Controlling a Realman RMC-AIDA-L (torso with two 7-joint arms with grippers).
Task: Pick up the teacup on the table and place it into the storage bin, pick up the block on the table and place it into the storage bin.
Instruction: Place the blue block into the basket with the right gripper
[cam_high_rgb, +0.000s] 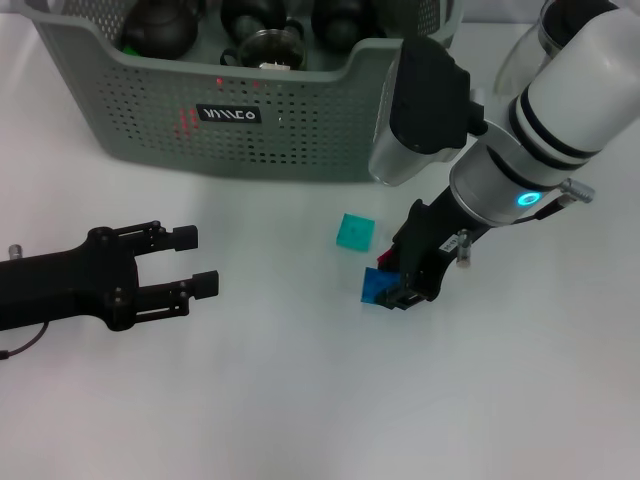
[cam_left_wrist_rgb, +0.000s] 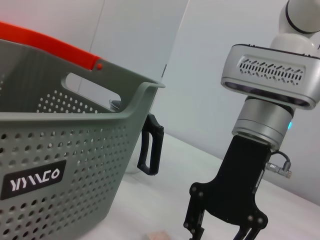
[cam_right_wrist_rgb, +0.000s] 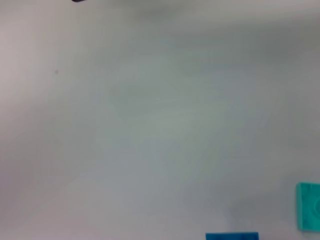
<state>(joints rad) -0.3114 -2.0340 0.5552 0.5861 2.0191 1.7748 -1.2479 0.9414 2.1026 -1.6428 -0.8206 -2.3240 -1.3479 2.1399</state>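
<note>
Blue block: a small blue square block (cam_high_rgb: 377, 287) lies on the white table (cam_high_rgb: 300, 400), near-right of centre, at the fingertips of the right gripper (cam_high_rgb: 400, 292).
Right gripper: black, angled down onto the table, its jaws set around the blue block; whether they already press it I cannot tell.
Teal block: a small teal cube (cam_high_rgb: 354, 232) sits just beside the blue one, on its far-left side, apart from the gripper.
Storage bin: the large grey-green perforated plastic basket (cam_high_rgb: 290, 125) stands at the far side, dark round teaware inside it.
Left gripper: black, low on the near left (cam_high_rgb: 195, 262), jaws spread apart, holding and touching nothing.
</note>
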